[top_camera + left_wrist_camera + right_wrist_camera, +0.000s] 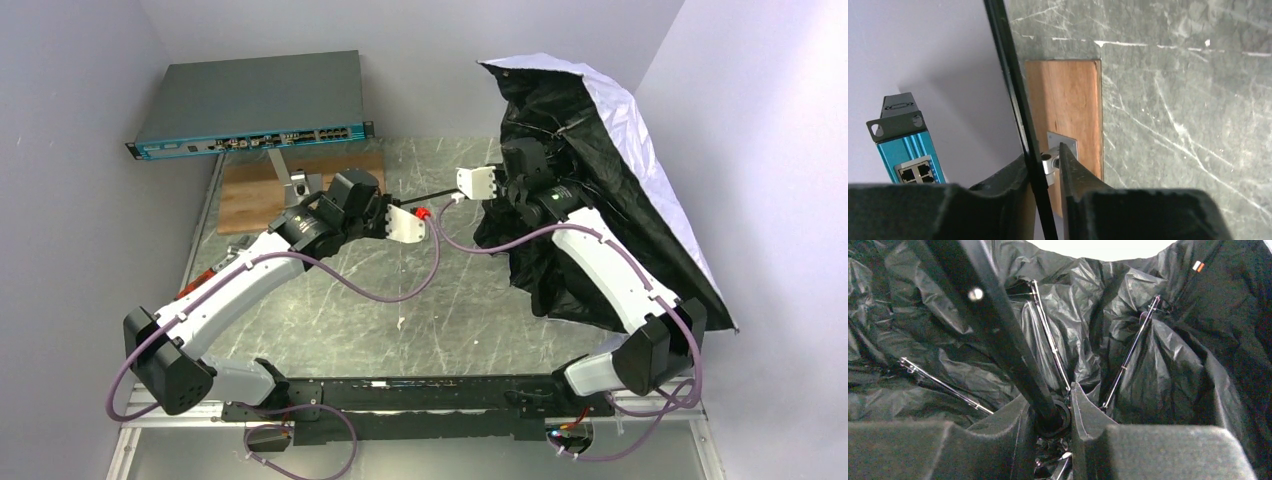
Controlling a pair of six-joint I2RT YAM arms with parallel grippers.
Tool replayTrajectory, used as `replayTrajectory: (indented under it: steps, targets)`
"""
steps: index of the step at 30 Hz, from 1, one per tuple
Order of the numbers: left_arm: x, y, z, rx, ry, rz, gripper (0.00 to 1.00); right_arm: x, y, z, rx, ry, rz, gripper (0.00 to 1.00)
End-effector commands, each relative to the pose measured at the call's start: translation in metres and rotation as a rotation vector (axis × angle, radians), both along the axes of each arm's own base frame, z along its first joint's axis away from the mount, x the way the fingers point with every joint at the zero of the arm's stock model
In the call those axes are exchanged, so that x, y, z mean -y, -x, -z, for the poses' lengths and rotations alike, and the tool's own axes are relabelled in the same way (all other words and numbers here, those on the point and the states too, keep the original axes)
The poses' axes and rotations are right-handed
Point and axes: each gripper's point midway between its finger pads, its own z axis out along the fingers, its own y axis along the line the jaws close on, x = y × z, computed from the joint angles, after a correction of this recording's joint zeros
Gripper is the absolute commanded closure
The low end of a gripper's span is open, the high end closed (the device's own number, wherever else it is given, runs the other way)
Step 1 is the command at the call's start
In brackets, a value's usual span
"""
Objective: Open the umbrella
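Close to the left wrist camera, the left gripper (1044, 152) has its black fingers standing narrow around the thin black shaft (1013, 85) of the umbrella (620, 150). One finger touches the shaft and the other shows a sliver of gap, so a firm grip cannot be told. The right gripper (1050, 392) pinches the shaft where the ribs meet. The umbrella sits tilted and partly spread over the table's (400, 290) far right, silvery outside, black inside.

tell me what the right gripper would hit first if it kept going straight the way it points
Most likely the black cloth inside the umbrella, in the folds between two metal ribs. The right gripper straddles the shaft and points into the canopy; depth is unclear.
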Motion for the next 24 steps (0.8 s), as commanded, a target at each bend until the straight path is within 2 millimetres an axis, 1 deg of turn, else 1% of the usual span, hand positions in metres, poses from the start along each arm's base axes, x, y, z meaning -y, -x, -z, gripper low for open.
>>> replayTrajectory:
  steps: [1,5,8,15,17,20,22,24]
  targets:
    - [-0.066,0.042,0.033,-0.2,-0.128,-0.126,0.81,0.109,-0.012,-0.072,0.281,0.06,0.337,1.0]
    - [-0.068,0.05,0.031,-0.223,-0.099,-0.123,0.93,0.143,-0.02,-0.079,0.32,0.081,0.391,1.0]
    - [-0.07,0.053,0.031,-0.217,-0.099,-0.12,1.0,0.161,-0.025,-0.086,0.35,0.098,0.415,0.96]
    - [-0.085,0.057,0.035,-0.215,-0.112,-0.142,1.0,0.2,-0.033,-0.097,0.394,0.146,0.462,0.95]
    - [-0.087,0.057,0.034,-0.212,-0.104,-0.145,1.0,0.218,-0.036,-0.103,0.409,0.154,0.496,0.95]
    - [-0.086,0.059,0.033,-0.22,-0.09,-0.141,1.0,0.239,-0.041,-0.114,0.44,0.175,0.529,0.95]
    - [-0.082,0.06,0.03,-0.225,-0.07,-0.133,1.0,0.25,-0.046,-0.119,0.456,0.196,0.542,0.95]
    - [-0.075,0.061,0.021,-0.23,-0.031,-0.115,1.0,0.26,-0.05,-0.123,0.467,0.21,0.552,0.95]
